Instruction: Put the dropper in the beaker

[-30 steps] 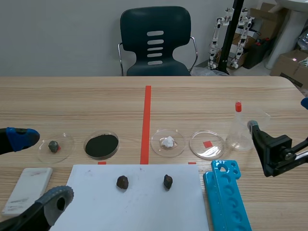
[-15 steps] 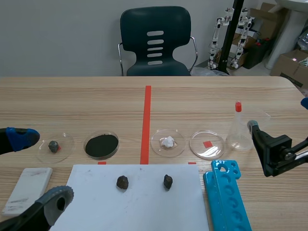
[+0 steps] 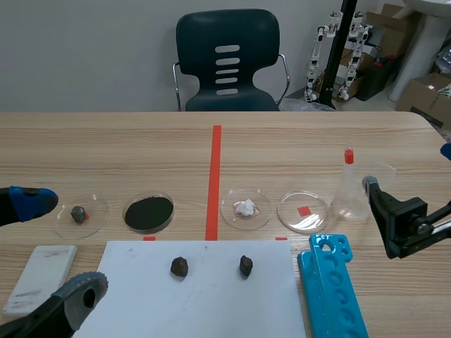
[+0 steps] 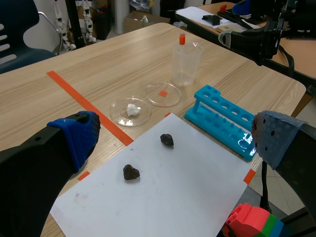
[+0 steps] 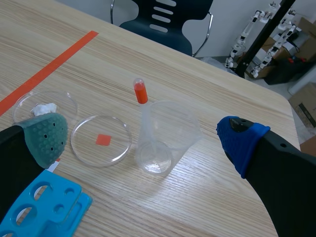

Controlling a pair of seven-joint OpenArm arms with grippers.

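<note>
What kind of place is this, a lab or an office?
Most likely a robotics lab staging a chemistry-style bench: a beaker holding a dropper, a blue test tube rack, and white robot arms by the back wall.

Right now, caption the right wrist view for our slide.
Open right hand frames the beaker; the red-capped dropper leans inside it.

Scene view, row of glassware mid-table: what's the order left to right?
dish with a small dark stone → dish of black powder → dish with a white lump → empty dish → beaker holding the dropper
</note>
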